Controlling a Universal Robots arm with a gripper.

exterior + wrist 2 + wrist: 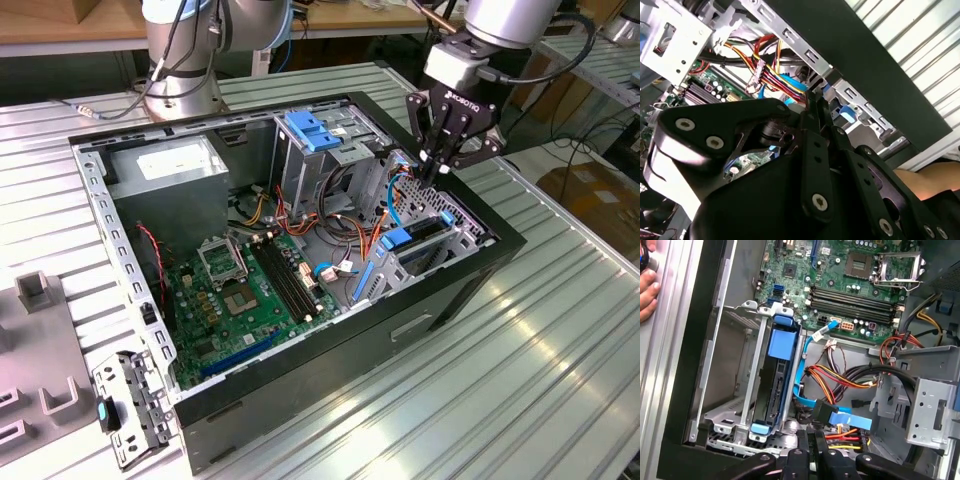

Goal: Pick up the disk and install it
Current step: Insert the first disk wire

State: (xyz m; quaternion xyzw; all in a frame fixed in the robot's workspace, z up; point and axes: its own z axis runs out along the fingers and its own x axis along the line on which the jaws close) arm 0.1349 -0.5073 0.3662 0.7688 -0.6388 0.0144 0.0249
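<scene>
The disk (776, 390) stands on edge inside the metal drive cage (727, 390) at the case's corner, with blue carrier rails along it and a blue tab (782, 342) at its end. In the exterior view the disk (425, 232) sits in the cage on the exterior view's right of the open computer case (300, 250). My gripper (437, 170) hovers just above that cage, fingers (803, 442) nearly closed with something thin between them. In the second wrist view the gripper (816, 107) points down toward cables and the cage.
Bundles of coloured cables (840, 377) and a blue flat cable (850, 419) lie beside the cage. Motherboard (250, 290), grey power-supply box (170, 165) and blue latch plate (315, 130) fill the case. A hand (647, 285) rests outside the case wall. A loose bracket (125, 405) lies on the table.
</scene>
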